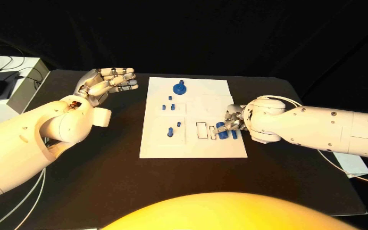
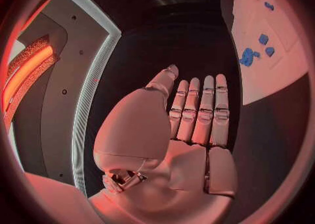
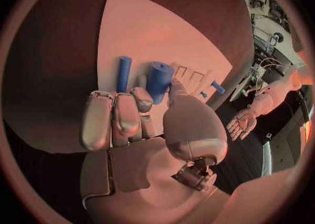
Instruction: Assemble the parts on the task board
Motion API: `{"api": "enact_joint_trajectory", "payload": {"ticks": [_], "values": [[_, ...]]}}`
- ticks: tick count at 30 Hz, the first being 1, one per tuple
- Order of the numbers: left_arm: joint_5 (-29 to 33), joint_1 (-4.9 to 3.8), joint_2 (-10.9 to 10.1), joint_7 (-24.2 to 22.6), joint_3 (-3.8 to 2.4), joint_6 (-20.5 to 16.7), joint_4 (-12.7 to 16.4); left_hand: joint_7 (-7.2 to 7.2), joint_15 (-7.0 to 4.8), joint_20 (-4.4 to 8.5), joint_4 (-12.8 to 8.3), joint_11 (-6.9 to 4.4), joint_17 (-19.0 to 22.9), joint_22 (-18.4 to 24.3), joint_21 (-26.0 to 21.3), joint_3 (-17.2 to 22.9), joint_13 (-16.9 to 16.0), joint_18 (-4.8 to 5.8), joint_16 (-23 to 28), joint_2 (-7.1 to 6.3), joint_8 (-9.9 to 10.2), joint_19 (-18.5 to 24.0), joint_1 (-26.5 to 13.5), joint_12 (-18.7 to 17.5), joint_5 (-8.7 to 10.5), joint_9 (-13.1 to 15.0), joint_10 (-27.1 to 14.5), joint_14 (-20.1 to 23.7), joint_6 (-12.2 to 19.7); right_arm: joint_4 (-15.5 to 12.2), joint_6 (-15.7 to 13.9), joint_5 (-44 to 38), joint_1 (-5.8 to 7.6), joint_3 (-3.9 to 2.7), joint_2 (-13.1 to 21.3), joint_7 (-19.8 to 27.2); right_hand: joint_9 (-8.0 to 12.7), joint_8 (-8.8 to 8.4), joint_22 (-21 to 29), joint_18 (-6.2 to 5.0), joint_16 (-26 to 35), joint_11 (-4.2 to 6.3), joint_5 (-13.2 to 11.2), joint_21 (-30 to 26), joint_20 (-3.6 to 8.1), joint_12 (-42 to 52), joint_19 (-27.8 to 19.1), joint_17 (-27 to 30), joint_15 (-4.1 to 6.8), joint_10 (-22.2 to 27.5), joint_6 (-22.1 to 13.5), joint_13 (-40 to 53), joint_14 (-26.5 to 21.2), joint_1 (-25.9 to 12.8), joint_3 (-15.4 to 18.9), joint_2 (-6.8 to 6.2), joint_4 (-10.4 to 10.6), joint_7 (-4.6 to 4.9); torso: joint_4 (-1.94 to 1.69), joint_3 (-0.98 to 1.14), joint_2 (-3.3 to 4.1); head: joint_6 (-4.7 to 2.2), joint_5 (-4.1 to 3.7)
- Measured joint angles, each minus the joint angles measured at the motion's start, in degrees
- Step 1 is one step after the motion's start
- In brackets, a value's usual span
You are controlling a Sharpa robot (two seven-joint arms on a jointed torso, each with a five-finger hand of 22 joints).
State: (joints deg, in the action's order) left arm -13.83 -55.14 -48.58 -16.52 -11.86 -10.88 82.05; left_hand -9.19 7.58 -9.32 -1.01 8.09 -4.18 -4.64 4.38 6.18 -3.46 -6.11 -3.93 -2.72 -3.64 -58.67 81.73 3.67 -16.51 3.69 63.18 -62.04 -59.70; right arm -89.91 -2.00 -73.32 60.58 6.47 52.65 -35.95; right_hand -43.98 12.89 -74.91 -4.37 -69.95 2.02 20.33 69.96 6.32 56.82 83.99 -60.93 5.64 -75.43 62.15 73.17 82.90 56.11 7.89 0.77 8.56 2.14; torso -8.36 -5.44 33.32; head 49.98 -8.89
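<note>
The white task board (image 1: 199,147) lies in the middle of the black table. My right hand (image 1: 234,118) is at its right edge, thumb and fingers curled round a thick blue cylinder (image 3: 159,79) that lies on the board. A thinner blue cylinder (image 3: 123,74) lies just beside it. The two blue cylinders (image 1: 224,132) sit next to outlined slots (image 1: 203,130). A round blue part (image 1: 180,88) and several small blue pegs (image 1: 170,132) stand further left. My left hand (image 1: 107,83) hovers off the board's far left corner, holding nothing, fingers straight (image 2: 197,113).
A white box with cables (image 1: 15,75) stands at the table's left edge, and a pale object (image 1: 352,163) lies off its right edge. Bare black tabletop (image 1: 192,182) lies in front of the board.
</note>
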Motion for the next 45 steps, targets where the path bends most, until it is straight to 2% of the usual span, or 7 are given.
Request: {"api": "enact_joint_trajectory", "payload": {"ticks": [10, 12, 16, 23, 28, 35, 45], "values": [[0.05, 0.00, 0.00, 0.07, 0.00, 0.04, 0.02, 0.00, 0.00, 0.00, 0.00, 0.00, 0.00, 0.00, 0.00, 0.00, 0.00, 0.00, 0.00, 0.00, 0.00, 0.00, 0.00, 0.00, 0.00, 0.00, 0.00, 0.00, 0.00, -0.50, -0.72, 0.91, -0.04, -0.03, 0.41, 0.26, 0.14, -0.27, -0.01, 0.02, 0.33, -0.01, 8.46, -0.23, 0.00, -0.04, 0.00, -0.19, -0.01, 0.43, -0.24, -0.38, 0.00, 1.28, 0.00, 1.28, -2.70, 0.24, -0.31, -0.13, 0.00, -0.07, -0.27], [0.06, 0.00, -0.01, 0.09, 0.00, 0.04, 0.02, 0.00, 0.00, 0.00, 0.00, 0.00, 0.00, 0.00, 0.00, 0.00, 0.00, 0.00, 0.00, 0.00, 0.00, 0.00, 0.00, 0.00, 0.00, 0.00, 0.00, 0.00, 0.00, -1.10, -1.27, 1.45, -0.03, 0.02, 0.94, 0.33, 0.18, -0.50, -0.04, 0.03, 0.33, -0.10, 9.22, 0.01, 0.00, -0.04, 0.00, -0.24, -0.01, 0.53, -0.24, -0.44, 0.00, 1.52, 0.14, 1.51, -2.84, 0.24, -0.35, -0.16, 0.01, -0.07, -0.29], [0.08, 0.00, -0.03, 0.12, 0.00, 0.04, 0.02, -0.21, 0.00, 0.00, 0.16, 0.00, 0.00, 0.00, 0.00, -0.16, 0.00, 0.00, 0.00, 0.00, 0.00, 0.00, 0.00, 0.00, 0.00, 0.00, 0.00, 0.00, 0.21, -2.21, -2.17, 2.68, 0.35, 0.14, 1.87, 0.37, 0.40, -0.50, -0.04, 0.02, 0.33, -0.17, 9.60, 0.04, 0.00, -0.26, 0.00, -0.37, -0.01, 0.62, -0.23, -0.64, 0.00, 1.96, 0.64, 1.95, -4.24, 0.20, -0.40, -0.19, 0.01, -0.13, -0.31], [0.10, 0.00, -0.01, 0.18, 0.00, 0.06, -0.02, -0.21, 0.00, 0.00, 0.16, 0.00, 0.00, 0.00, 0.00, -0.16, 0.00, 0.00, 0.00, 0.00, 0.00, 0.00, 0.00, 0.00, 0.00, 0.00, 0.00, 0.00, 0.21, -4.94, -4.00, 5.79, 2.86, -0.11, 3.21, 0.49, 0.00, -0.25, -0.03, 0.03, 0.33, -0.05, 9.61, 0.04, 0.00, -0.26, 0.00, -0.37, -0.01, 0.50, -0.15, -0.70, 0.00, 1.96, 0.71, 1.95, -4.32, 0.13, -0.55, -0.29, 0.01, -0.20, -0.55], [0.11, 0.01, 0.00, 0.23, 0.00, 0.07, -0.03, -0.21, 0.00, 0.00, 0.16, 0.00, 0.00, 0.00, 0.00, -0.16, 0.00, 0.00, 0.00, 0.00, 0.00, 0.00, 0.00, 0.00, 0.00, 0.00, 0.00, 0.00, 0.21, -6.41, -4.91, 8.07, 3.93, -0.15, 3.54, 0.51, -0.02, -0.25, -0.03, 0.03, 0.33, -0.04, 9.61, 0.04, 0.00, -0.56, 0.00, -0.37, -0.01, 0.49, -0.15, -0.82, 0.00, 1.88, 0.94, 2.04, -4.56, 0.13, -0.68, -0.34, 0.02, -0.20, -0.69], [0.12, 0.01, 0.00, 0.28, 0.00, 0.09, -0.04, -0.21, 0.00, 0.00, 0.15, 0.00, 0.00, 0.00, 0.00, -0.16, 0.00, -0.01, 0.00, 0.00, 0.00, 0.00, 0.00, 0.00, 0.00, 0.00, 0.00, 0.00, 0.21, -7.01, -5.38, 10.74, 4.26, -0.15, 2.35, 0.52, 0.09, -0.26, -0.02, 0.02, 0.36, -0.04, 9.60, 0.04, -0.01, -0.57, 0.00, -0.37, -0.01, 0.47, -0.16, -0.90, 0.00, 1.57, 0.93, 2.49, -4.57, 0.14, -0.82, -0.41, 0.07, -0.20, -0.68], [0.13, 0.01, 0.02, 0.33, 0.00, 0.13, 0.01, -0.21, 0.00, 0.00, 0.15, 0.00, 0.00, 0.00, 0.00, -0.16, 0.00, 0.00, 0.00, 0.00, 0.00, 0.00, 0.00, 0.00, 0.00, 0.00, 0.00, 0.00, 0.21, -5.11, -6.33, 12.86, 3.77, 0.02, -1.17, 0.29, 0.23, -0.33, -0.01, 0.02, 0.56, -0.07, 9.51, 0.04, -0.01, -0.57, 0.00, -0.36, -0.01, 0.50, -0.24, -0.95, 0.00, 1.58, 0.62, 2.48, -4.88, 0.21, -1.02, -0.48, 0.07, -0.10, -0.85]]}}
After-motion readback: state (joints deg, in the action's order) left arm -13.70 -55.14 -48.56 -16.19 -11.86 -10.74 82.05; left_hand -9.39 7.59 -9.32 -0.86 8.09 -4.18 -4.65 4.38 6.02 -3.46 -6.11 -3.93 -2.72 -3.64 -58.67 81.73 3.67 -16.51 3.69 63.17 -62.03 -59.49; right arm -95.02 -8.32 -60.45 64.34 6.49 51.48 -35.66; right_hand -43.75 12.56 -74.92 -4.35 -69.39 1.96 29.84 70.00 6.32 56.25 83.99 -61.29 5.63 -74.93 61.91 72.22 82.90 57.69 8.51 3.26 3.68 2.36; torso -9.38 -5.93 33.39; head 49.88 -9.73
